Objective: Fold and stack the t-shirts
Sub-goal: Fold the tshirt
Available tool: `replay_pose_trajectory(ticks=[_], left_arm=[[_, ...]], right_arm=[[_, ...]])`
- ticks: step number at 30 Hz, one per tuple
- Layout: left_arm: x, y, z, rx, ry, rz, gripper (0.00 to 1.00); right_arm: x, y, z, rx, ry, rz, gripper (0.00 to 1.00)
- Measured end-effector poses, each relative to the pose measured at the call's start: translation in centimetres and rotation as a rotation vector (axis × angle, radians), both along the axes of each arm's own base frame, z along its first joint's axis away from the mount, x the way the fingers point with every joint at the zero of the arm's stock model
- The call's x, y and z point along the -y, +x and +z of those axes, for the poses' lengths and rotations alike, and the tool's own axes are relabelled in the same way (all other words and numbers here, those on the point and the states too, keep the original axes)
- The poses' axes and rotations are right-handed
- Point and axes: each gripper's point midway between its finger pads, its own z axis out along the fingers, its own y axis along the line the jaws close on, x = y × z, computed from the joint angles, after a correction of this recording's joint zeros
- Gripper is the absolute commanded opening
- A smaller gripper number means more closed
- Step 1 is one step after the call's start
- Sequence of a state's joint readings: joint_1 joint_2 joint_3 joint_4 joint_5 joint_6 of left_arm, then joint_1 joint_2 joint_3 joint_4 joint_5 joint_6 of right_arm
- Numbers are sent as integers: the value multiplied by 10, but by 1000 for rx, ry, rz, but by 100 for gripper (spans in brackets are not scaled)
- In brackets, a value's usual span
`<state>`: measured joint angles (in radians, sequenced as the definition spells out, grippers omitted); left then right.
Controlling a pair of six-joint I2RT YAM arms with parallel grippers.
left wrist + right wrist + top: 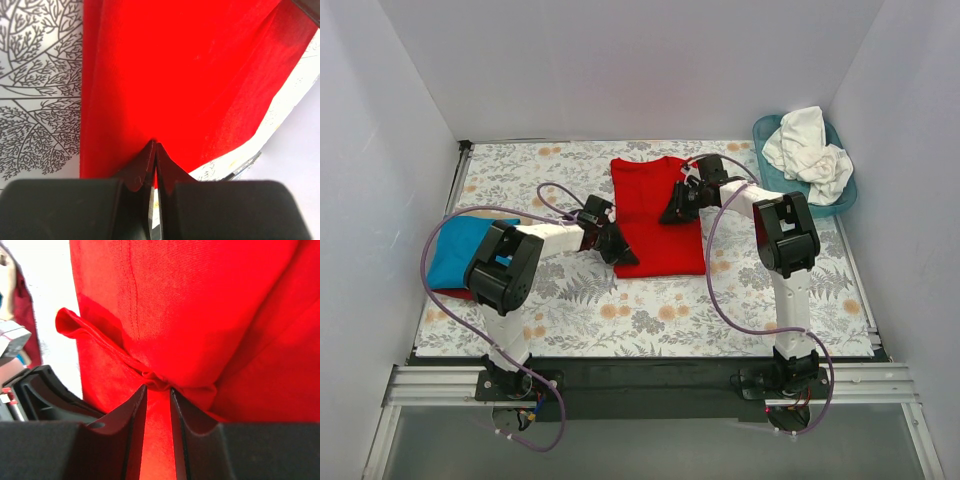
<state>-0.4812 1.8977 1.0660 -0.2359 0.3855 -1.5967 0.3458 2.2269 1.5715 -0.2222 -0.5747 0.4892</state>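
Touching the red t-shirt (655, 215) at two points, I am judging this as still before the fold. The shirt is lying flat on the floral counter cloth (40, 90), directly ahead of both pincers, and no fold across its length is showing yet.

The left pincer (155, 145) is sitting at the shirt's near corner with its jaws pressed fully together. The red cloth is running beneath the tips, so I am reading it as not holding the hem. The right pincer (157, 387) is standing over the middle, farther up the shirt. Its jaws are showing only a narrow gap, and a small ruck of red cloth is bunching right between the tips. I am taking that as a pinch, though a shallow one.

Next, I am expecting to need both pincers opening and leaving the cloth lying. It will need keeping taut so it is not slipping from the right tips.

Well off to the left pincer's outer side the turquoise t-shirt (460, 250) is lying. Beyond the right pincer the white t-shirts (810, 150) are sitting heaped in the teal basket (845, 200).
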Motion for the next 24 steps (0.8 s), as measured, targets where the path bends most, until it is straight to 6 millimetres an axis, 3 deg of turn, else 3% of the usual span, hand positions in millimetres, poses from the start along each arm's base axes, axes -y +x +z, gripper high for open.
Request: replay_pose_trajectory(ticks=[5, 24], left_arm=[[-2, -3, 1, 14, -10, 10, 0], [-49, -56, 4, -6, 109, 34, 0]], right_arm=[[0, 2, 3, -26, 38, -11, 32], [4, 4, 8, -22, 55, -13, 36]])
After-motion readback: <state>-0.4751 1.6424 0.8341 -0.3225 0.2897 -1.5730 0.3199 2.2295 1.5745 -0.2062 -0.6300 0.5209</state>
